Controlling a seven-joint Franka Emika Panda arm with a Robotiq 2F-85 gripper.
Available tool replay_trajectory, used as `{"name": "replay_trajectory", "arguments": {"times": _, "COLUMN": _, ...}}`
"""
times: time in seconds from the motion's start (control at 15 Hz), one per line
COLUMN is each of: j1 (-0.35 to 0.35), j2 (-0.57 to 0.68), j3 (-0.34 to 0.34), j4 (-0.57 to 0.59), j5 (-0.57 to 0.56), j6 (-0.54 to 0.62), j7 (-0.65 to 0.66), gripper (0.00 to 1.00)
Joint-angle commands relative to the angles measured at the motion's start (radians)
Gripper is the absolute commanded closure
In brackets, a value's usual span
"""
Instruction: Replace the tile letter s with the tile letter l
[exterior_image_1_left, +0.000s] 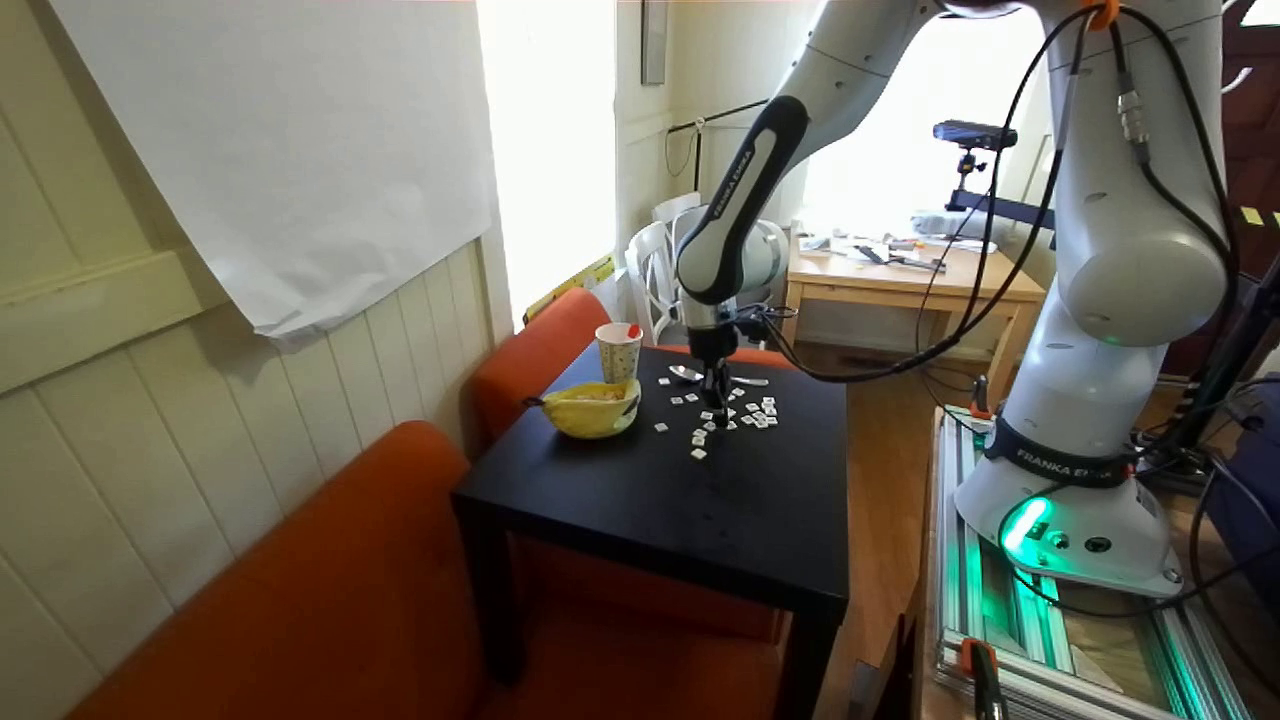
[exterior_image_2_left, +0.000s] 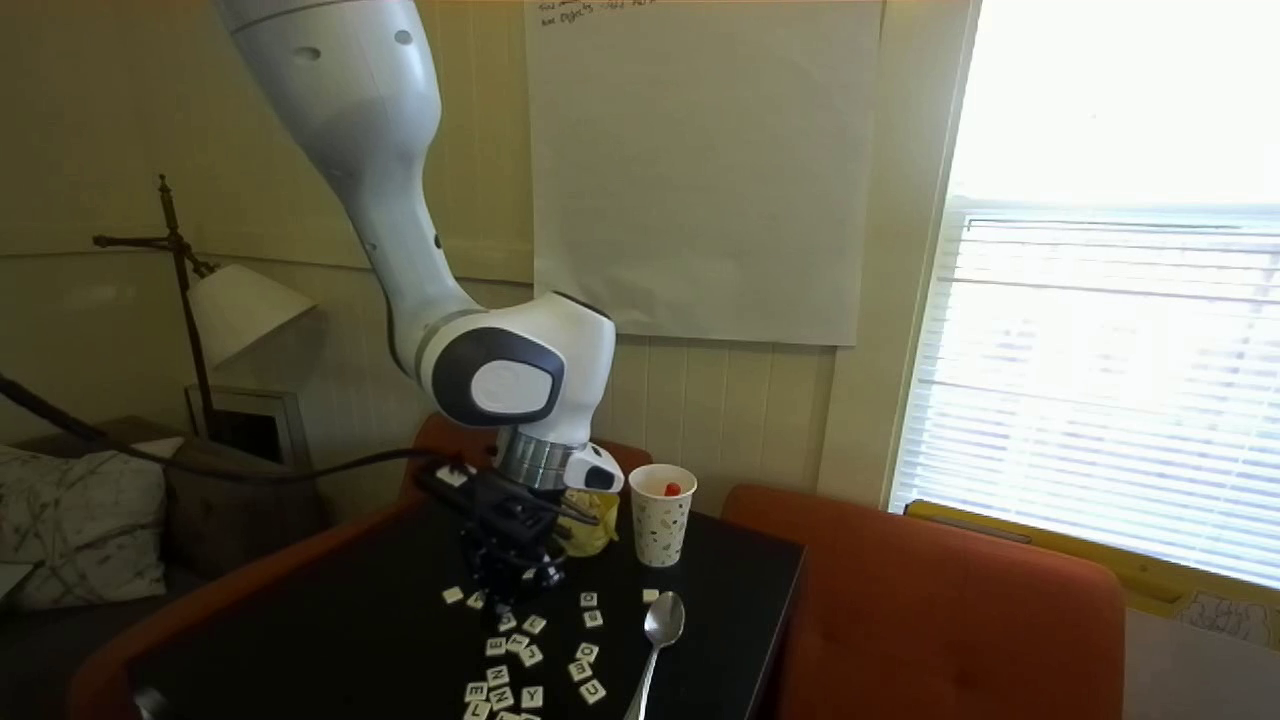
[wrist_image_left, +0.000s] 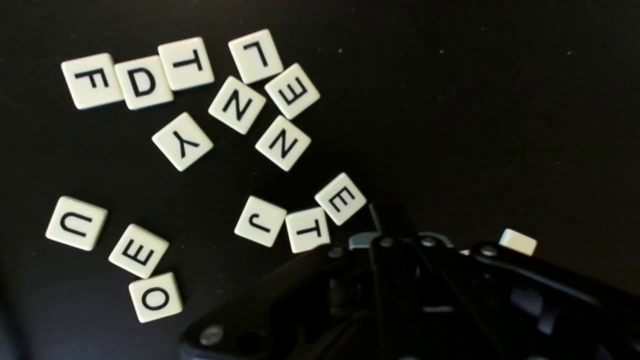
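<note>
Near the top of the wrist view, the L tile (wrist_image_left: 255, 56) lies face up on the black desk (wrist_image_left: 475, 125), touching, or all but touching, an E tile (wrist_image_left: 292, 91) and an N tile (wrist_image_left: 237, 105). That crowding is the likeliest trouble: a grasp there could nudge the neighbours aside or pinch two tiles at once. The s tile I cannot pick out; many letters are too small or hidden, so the wrong one might be taken away. Well apart from the L tile, the pincer (wrist_image_left: 392, 220) hangs low, its jaws drawn together with no tile visible between them; descending like that would only push tiles about. Just beside it sits another E tile (wrist_image_left: 341, 199), which a sideways sweep at this height could drag along with the T tile (wrist_image_left: 308, 230). Farther out, a wide swing might tip the paper cup (exterior_image_2_left: 660, 515) or catch the spoon (exterior_image_2_left: 664, 620).
</note>
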Motion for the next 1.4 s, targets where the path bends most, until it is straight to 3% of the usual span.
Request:
{"name": "replay_trajectory", "arguments": {"times": 0.0, "j1": 0.002, "j2": 0.017, "j3": 0.002, "j4": 0.015, "j5": 0.002, "j6": 0.010, "j7": 0.024, "gripper": 1.00}}
{"name": "replay_trajectory", "arguments": {"times": 1.33, "j1": -0.001, "j2": 0.036, "j3": 0.003, "j4": 0.022, "j5": 0.008, "j6": 0.056, "j7": 0.075, "gripper": 1.00}}
